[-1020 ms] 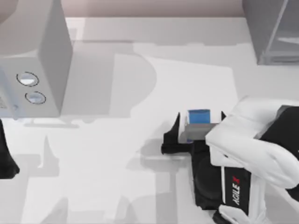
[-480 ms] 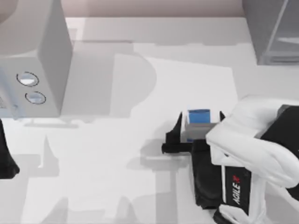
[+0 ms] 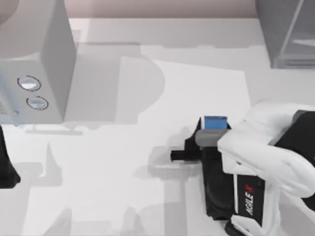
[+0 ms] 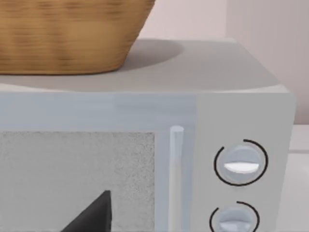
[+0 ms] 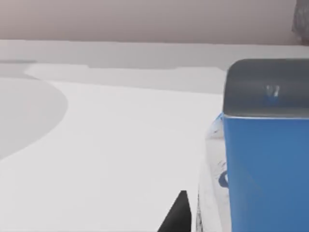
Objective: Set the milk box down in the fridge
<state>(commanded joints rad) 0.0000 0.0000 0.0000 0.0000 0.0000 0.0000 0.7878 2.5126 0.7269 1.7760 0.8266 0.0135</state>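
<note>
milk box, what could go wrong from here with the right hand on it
1. The right hand has closed in on the milk box, yet the right wrist view shows the carton off to one side, so the grip may be off-centre and could slip on lifting.
2. The fridge stands at the table's far right corner, so the carry may clip its frame edge.

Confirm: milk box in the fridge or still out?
Out. The milk box is on the table at the right gripper, apart from the fridge at the far right corner.
</note>
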